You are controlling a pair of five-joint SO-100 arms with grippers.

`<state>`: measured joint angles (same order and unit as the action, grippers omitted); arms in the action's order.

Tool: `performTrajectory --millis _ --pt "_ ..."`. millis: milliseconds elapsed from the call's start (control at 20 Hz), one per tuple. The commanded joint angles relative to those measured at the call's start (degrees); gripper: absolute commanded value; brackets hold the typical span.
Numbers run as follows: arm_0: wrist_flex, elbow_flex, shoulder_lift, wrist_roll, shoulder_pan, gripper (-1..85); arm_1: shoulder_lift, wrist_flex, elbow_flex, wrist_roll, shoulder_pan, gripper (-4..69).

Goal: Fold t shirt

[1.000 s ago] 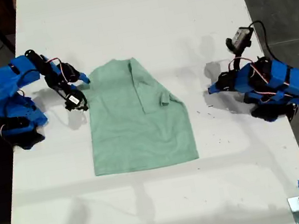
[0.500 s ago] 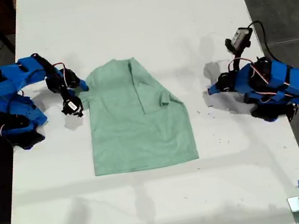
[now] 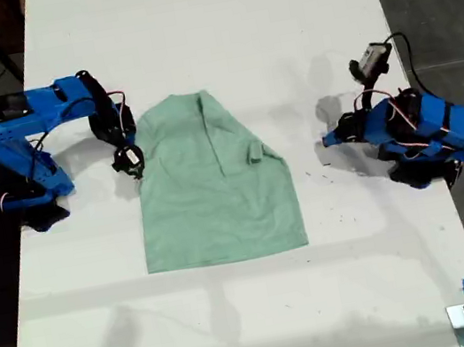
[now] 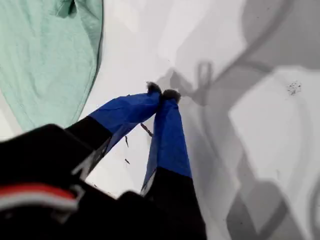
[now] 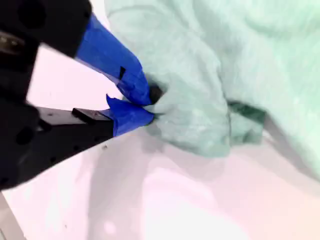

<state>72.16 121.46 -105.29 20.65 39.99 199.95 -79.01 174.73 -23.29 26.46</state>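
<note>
Closest in, on the second wrist view, you see my second gripper [image 5: 150, 102] with its blue fingertips pinched together on a bunched edge of the t shirt [image 5: 210, 75]. The pale green cloth puckers right at the tips and a small fold hangs just beyond them over the white table [image 5: 165, 200].

On the first wrist view, my first gripper [image 4: 162, 92] has its two blue fingers pressed tip to tip with nothing between them. It hangs over bare table, and the t shirt's edge lies apart from it, off to one side.

Farther out, the exterior view shows you the whole t shirt [image 3: 213, 195] lying flat near the middle of the table [image 3: 190, 37]. Its hem is toward the bottom of that view and its collar toward the top. One side is folded inward over the body, with a sleeve end resting on the chest.

The second arm reaches the t shirt's shoulder edge on the exterior view's left. The first arm sits folded low, well clear of the t shirt, on the exterior view's right.
</note>
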Motion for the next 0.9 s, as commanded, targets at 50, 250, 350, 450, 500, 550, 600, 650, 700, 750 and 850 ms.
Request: performTrajectory --millis 50,250,350,450,500,550,600,650,700,750,850 --pt "10.5 -22.9 2.5 0.6 -4.9 -0.3 0.7 1.8 2.9 -0.4 0.4 1.0" --pt "13.6 -43.6 13.5 1.1 -10.3 -0.3 0.7 1.8 2.9 -0.6 0.6 1.0" --pt "14.1 -55.2 21.6 1.2 -14.0 -0.3 0.7 1.8 2.9 -0.7 0.7 1.0" --pt "14.1 -66.0 29.8 1.3 -17.5 -0.3 0.7 1.8 2.9 -0.9 0.7 1.0" --pt "11.9 -66.3 31.0 1.3 -18.8 -0.3 0.7 1.8 2.9 -1.0 0.7 1.0" --pt "10.4 -66.2 32.3 1.3 -20.1 0.7 0.7 1.8 2.9 -1.1 0.7 1.0" --pt "8.9 -66.2 33.4 1.3 -21.6 5.8 0.7 1.8 2.9 -1.1 0.8 1.0" --pt "8.1 -66.3 34.0 1.6 -23.2 22.9 0.7 1.8 2.9 -1.1 0.8 1.0" --pt "8.2 -66.3 33.8 1.9 -23.9 30.2 0.7 1.8 2.9 -1.2 1.0 1.0" --pt "9.8 -66.2 32.3 1.8 -23.6 30.9 0.7 1.9 2.9 -1.3 1.1 1.0" --pt "14.1 -65.9 26.7 1.1 -21.1 27.5 0.7 1.9 2.9 -1.5 1.1 1.0"
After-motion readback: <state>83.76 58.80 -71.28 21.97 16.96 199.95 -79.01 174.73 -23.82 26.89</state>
